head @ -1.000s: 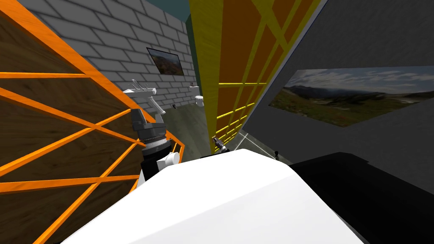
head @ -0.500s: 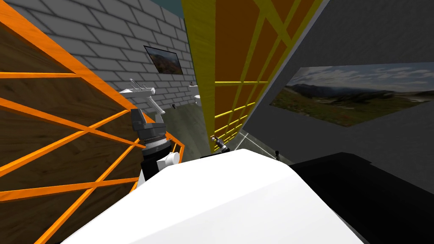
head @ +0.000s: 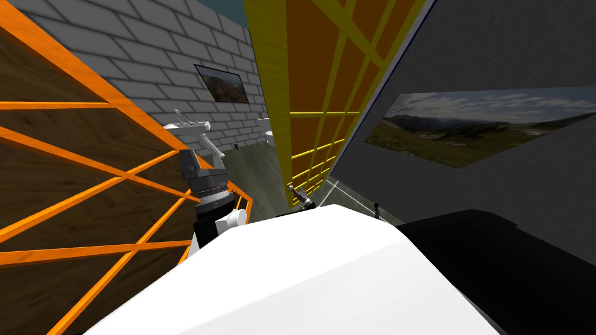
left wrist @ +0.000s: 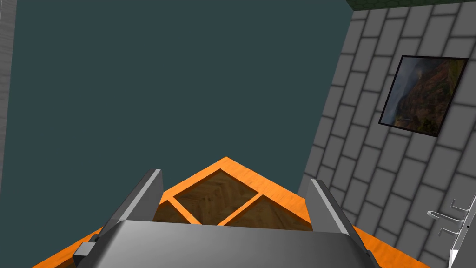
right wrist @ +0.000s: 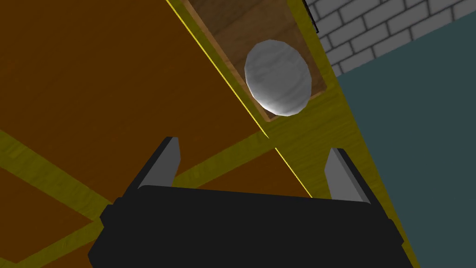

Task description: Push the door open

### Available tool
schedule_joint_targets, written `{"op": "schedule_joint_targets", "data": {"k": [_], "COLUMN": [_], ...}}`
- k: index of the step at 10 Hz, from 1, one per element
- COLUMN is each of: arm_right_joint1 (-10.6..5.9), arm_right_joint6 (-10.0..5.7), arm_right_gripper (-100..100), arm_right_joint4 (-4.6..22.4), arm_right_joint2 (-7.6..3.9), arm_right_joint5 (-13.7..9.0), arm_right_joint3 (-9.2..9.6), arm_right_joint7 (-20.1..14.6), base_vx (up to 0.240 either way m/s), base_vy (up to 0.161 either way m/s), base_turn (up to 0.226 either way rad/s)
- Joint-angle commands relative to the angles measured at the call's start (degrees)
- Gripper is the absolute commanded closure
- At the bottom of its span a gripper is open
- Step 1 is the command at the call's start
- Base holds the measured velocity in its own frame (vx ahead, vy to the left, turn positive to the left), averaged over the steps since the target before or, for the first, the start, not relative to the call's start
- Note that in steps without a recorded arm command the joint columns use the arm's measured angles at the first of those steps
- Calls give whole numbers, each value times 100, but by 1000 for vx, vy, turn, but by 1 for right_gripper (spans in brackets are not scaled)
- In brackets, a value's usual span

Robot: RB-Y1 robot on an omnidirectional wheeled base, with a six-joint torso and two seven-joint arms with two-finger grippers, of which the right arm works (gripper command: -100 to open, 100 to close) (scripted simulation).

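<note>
On your left, the left claw [left wrist: 236,179] sits high beside the orange-framed panel [head: 87,174], its fingers apart and gripping nothing. In the middle stands the yellow-framed door [head: 314,70]. Your right claw [right wrist: 254,145] faces it closely, fingers apart, with the grey knob [right wrist: 278,77] just beyond them, untouched.

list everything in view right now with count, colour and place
door: one, yellow frame with brown panels, ahead
knob: one, grey, on the door near its edge
lattice panel: one, orange bars over brown, on my left
brick wall: one, grey, behind the lattice panel
small picture: one, landscape, on the brick wall
large picture: one, landscape, on dark grey wall at right
fixtures: two, white, on the brick wall
left gripper: one, grey, open, beside the lattice panel
right gripper: one, black and grey, open, facing the door near the knob
</note>
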Motion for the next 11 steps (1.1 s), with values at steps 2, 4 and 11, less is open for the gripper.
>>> {"op": "schedule_joint_targets", "data": {"k": [2,4,11], "arm_right_joint1": [-140,-202,-520], "arm_right_joint6": [64,86,199], "arm_right_gripper": [-100,-100,-100], "arm_right_joint4": [137,201,530], "arm_right_joint2": [19,34,154], "arm_right_joint5": [109,153,378], "arm_right_joint3": [-57,-81,-207], "arm_right_joint7": [452,696,1669], "base_vx": [-91,-61,-65], "base_vy": [-11,-5,-9], "base_turn": [-68,-40,-52]}}
